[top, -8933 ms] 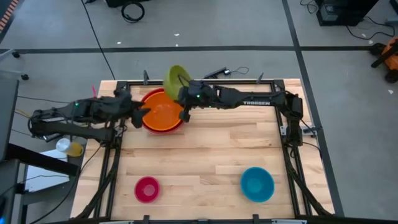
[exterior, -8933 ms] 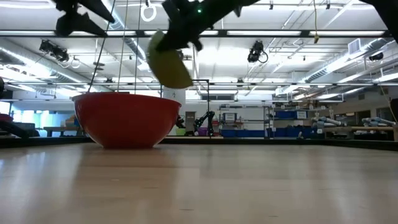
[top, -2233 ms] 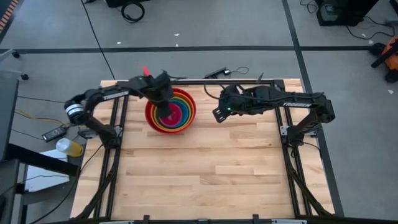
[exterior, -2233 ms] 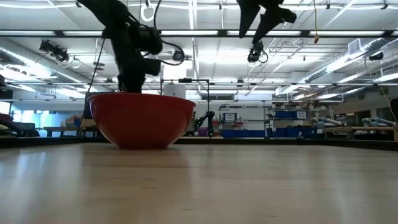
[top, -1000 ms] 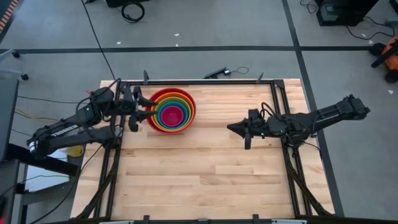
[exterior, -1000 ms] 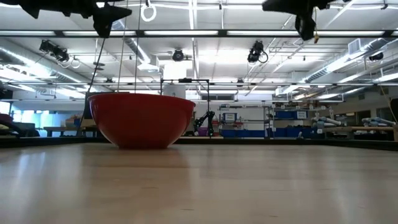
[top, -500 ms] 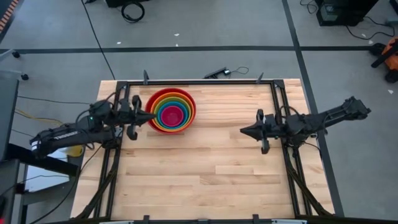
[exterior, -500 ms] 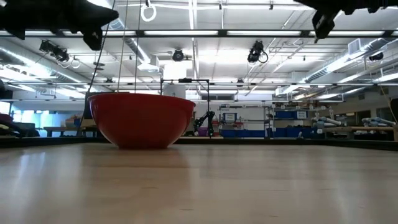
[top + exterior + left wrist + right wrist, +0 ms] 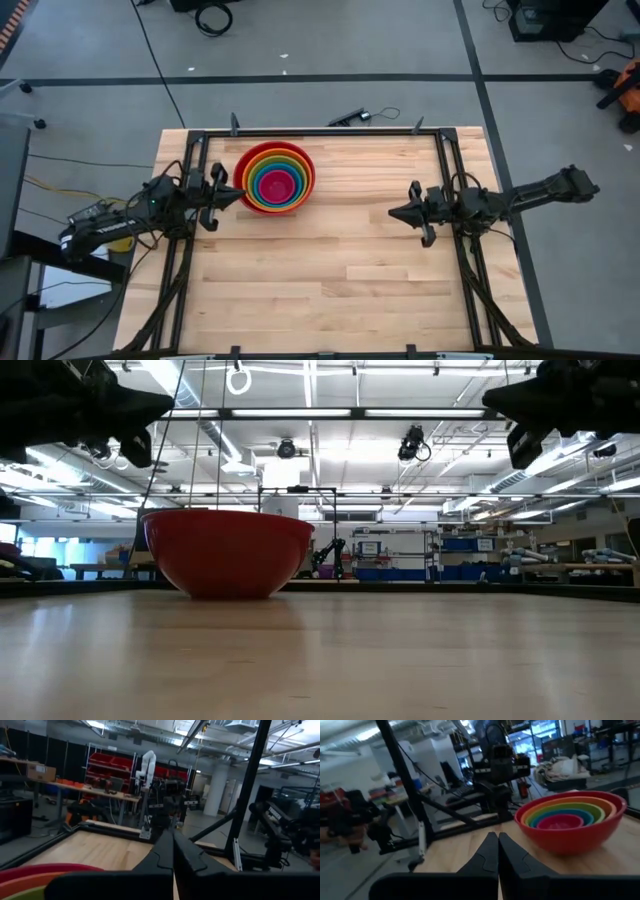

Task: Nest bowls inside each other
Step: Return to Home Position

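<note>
Bowls (image 9: 275,177) unmoved; arms drawn back farther; jaws shut.

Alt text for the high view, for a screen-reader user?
Five bowls sit nested in the upper-left area of a wooden table, red outermost, pink at the centre. The left gripper points at the stack from its left; the right gripper hangs apart over the table's right side, both shut and empty.

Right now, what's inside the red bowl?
Four nested bowls sit in the red bowl: orange, then green, blue, and pink innermost. Only rims and upper walls of the outer ones show; their bottoms are covered.
</note>
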`<state>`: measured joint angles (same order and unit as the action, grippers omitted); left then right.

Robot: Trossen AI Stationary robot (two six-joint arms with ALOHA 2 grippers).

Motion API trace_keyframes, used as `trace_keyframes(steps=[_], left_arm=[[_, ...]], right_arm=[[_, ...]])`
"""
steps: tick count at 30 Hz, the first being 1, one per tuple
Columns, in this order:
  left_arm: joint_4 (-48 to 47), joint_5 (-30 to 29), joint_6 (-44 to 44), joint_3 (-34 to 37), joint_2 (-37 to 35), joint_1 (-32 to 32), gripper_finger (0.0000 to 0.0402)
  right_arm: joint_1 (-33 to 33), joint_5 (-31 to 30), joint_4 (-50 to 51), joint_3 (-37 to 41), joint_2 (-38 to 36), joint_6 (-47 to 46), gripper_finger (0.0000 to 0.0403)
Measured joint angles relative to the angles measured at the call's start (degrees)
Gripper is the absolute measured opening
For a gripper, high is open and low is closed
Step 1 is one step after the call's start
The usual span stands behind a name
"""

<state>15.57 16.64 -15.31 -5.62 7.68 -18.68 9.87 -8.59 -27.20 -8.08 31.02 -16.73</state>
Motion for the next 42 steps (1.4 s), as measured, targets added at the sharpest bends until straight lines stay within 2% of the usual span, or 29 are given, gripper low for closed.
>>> trace_keyframes(steps=[5, 10, 15, 20, 25, 30, 34, 39, 42], left_arm=[[1.35, -0.06, -0.15, 1.47, -0.37, 0.00, 0.0001], [1.70, -0.08, -0.77, 1.48, -0.82, 0.00, 0.0000], [0.54, -0.06, 0.01, 1.46, -3.47, -0.01, 0.0000], [-7.03, -0.08, 0.83, 1.46, -7.74, -0.50, 0.0000], [-8.11, -0.76, 2.45, 1.46, -7.32, -0.50, 0.0000], [-8.47, -0.92, 2.96, 1.54, -7.39, -0.32, 0.0000], [-5.69, -0.97, 1.84, 5.13, -7.37, 0.04, 0.0000], [-6.12, -1.15, 1.99, 5.11, -7.40, 0.22, 0.0000], [-5.43, -2.25, 1.00, 5.11, -7.39, 0.22, 0.0000]], right_arm=[[-1.35, 2.61, -2.40, 2.54, -1.59, -0.04, 0.0001], [-2.14, 3.08, -1.69, 4.11, -7.32, 2.66, 0.0001], [-3.23, 2.43, 7.38, 4.12, -15.21, 2.90, 0.0001], [-3.50, 2.38, 13.89, 4.14, -21.90, 1.92, 0.0001], [-3.50, 2.40, 19.25, 4.14, -27.01, 2.34, 0.0001], [-3.73, 1.88, 21.01, 4.14, -29.48, 3.58, 0.0003], [-3.74, 1.74, 21.02, 4.14, -29.54, 3.29, 0.0003], [-3.74, 1.62, 20.41, 4.14, -29.56, 2.71, 0.0003], [-3.73, 1.17, 19.94, 4.62, -29.57, -0.09, 0.0003]])
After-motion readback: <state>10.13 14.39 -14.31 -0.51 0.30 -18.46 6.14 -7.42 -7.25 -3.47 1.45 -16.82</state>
